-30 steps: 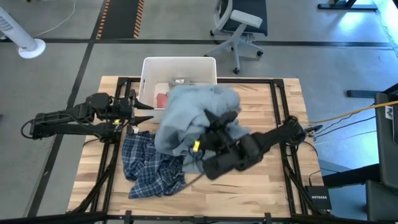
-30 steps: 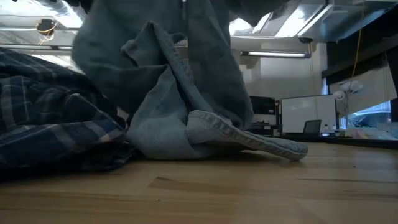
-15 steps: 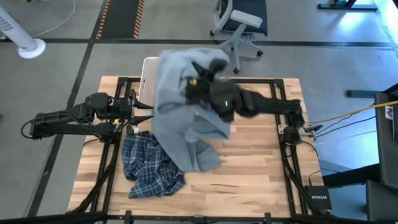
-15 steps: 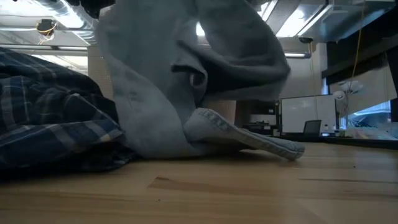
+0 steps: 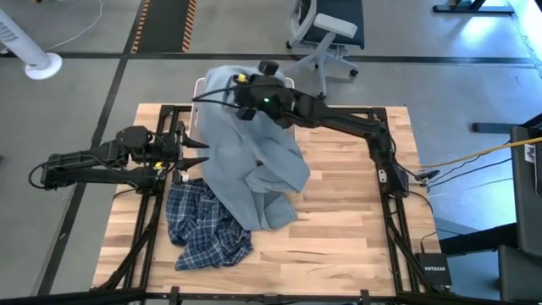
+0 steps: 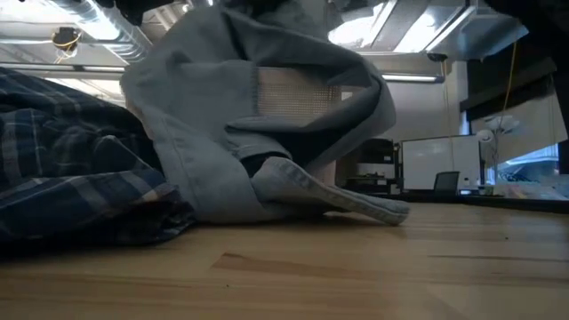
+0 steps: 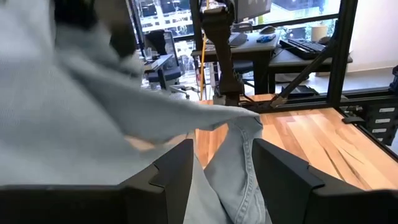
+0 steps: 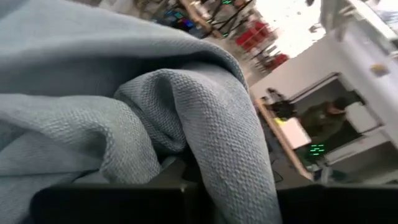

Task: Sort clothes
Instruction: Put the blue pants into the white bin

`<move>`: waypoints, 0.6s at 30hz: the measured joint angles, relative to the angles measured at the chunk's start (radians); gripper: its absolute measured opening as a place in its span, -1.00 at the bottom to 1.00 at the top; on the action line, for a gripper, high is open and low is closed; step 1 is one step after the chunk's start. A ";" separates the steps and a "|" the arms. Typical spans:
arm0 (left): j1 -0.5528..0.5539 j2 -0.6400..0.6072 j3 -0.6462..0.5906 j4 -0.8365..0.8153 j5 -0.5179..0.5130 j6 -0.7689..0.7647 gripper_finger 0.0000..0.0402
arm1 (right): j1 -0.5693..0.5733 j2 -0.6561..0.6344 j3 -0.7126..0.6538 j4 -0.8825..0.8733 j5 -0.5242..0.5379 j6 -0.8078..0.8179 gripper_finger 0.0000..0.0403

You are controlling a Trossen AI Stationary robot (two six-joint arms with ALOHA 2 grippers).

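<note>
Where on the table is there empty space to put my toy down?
Bare wood lies right of the grey-blue garment, toward the table's right edge and front. The left side is crowded: plaid shirt, left gripper.

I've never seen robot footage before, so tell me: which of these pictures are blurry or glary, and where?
Left wrist view: the grey-blue garment close to the lens is smeared, while the desks behind look sharp. Right wrist view: fabric weave is crisp, but the room behind is soft and a bright patch washes out. Low view: ceiling lights glare above the garment. High view: evenly lit, with the plaid shirt clear.
</note>
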 joint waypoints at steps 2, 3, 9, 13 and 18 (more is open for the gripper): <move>0.000 0.000 0.000 -0.001 0.000 0.000 -0.21 | -0.018 0.030 0.000 -0.004 -0.035 0.013 -0.70; 0.000 0.000 0.000 -0.001 0.000 0.000 -0.21 | -0.026 0.046 0.000 -0.005 -0.051 0.020 -0.70; 0.000 0.000 0.000 -0.003 0.000 0.000 -0.21 | -0.051 0.115 0.000 -0.009 -0.125 0.082 -0.70; 0.000 0.000 0.000 -0.002 0.000 0.000 -0.21 | -0.054 0.142 0.000 -0.016 -0.134 0.084 -0.69; 0.000 0.000 0.000 -0.002 0.000 0.000 -0.21 | -0.055 0.150 0.000 -0.120 -0.191 0.168 -0.47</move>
